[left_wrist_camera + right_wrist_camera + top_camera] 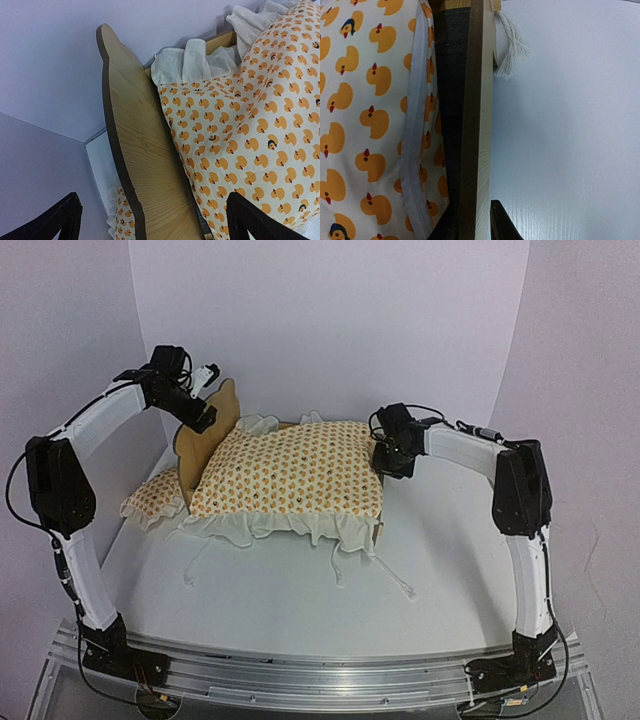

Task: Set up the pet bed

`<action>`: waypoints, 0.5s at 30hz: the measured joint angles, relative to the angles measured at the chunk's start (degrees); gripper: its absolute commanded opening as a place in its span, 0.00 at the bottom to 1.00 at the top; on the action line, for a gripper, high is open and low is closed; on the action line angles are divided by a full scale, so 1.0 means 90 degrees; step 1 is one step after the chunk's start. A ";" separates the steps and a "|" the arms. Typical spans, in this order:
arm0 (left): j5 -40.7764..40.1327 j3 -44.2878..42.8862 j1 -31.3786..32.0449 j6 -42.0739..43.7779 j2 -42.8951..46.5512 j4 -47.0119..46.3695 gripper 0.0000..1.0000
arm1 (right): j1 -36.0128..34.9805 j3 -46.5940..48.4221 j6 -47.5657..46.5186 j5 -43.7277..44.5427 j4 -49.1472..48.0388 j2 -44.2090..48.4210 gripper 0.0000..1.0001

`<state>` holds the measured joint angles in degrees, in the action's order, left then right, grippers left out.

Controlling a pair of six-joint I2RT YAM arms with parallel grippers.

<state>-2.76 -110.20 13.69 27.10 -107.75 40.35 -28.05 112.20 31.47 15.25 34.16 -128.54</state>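
Position of the task item: the pet bed [192, 452] stands on the far half of the desk [300, 610], roughly midway between the left and right edges. Its tall headboard [145, 150] faces the left edge and its low footboard [477, 125] faces the right edge.

Bedding: I see a large cream cushion [290, 470] printed with orange ducks lying on the frame and covering nearly all of it. Its ruffle hangs over the near side rail, and its white ties [338, 570] trail onto the desk towards the near edge. A small pillow [155, 498] in the same print lies on the desk outside the frame, against the outer face of the headboard on the side of the left edge.

Left end effector [200, 420]: it hangs at the top of the headboard. On the left wrist view its fingers [55, 222] stand wide, one on either side of the board, and I see no contact with the wood.

Right end effector [385, 462]: it is at the footboard end. On the right wrist view it is narrow, with one finger [504, 225] on each face of the footboard's plywood edge and both touching it; I read this as a grip on the pet bed. Beside the board on that view I note the dark fabric base [451, 75] and, on the desk side, a frayed white cord end [510, 47].
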 measured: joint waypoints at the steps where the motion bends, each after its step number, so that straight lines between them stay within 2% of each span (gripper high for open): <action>1: -0.0074 0.0072 0.0000 0.0006 -0.0036 -0.0055 0.96 | 0.0000 -0.0001 0.0012 -0.0042 -0.0004 -0.0006 0.15; 7: -0.0423 0.0176 0.0000 0.0208 -0.0189 -0.0365 0.73 | -0.0026 -0.0367 0.0202 -0.0030 -0.0298 0.0169 0.00; 9: -0.0484 0.0176 0.0000 0.0304 -0.0212 -0.0450 0.67 | -0.0053 -0.0673 0.0229 -0.0013 -0.0437 0.0355 0.00; 12: -0.0556 0.0232 0.0000 0.0412 -0.0239 -0.0559 0.52 | -0.0117 -0.1197 0.0292 0.0042 -0.0487 0.0716 0.00; 15: -0.0545 0.0327 0.0000 0.0501 -0.0247 -0.0554 0.44 | -0.0240 -0.1683 0.0408 0.0142 -0.0375 0.1097 0.00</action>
<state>-7.66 -107.25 13.69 31.61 -109.97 35.36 -30.21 97.05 35.15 16.52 30.79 -118.66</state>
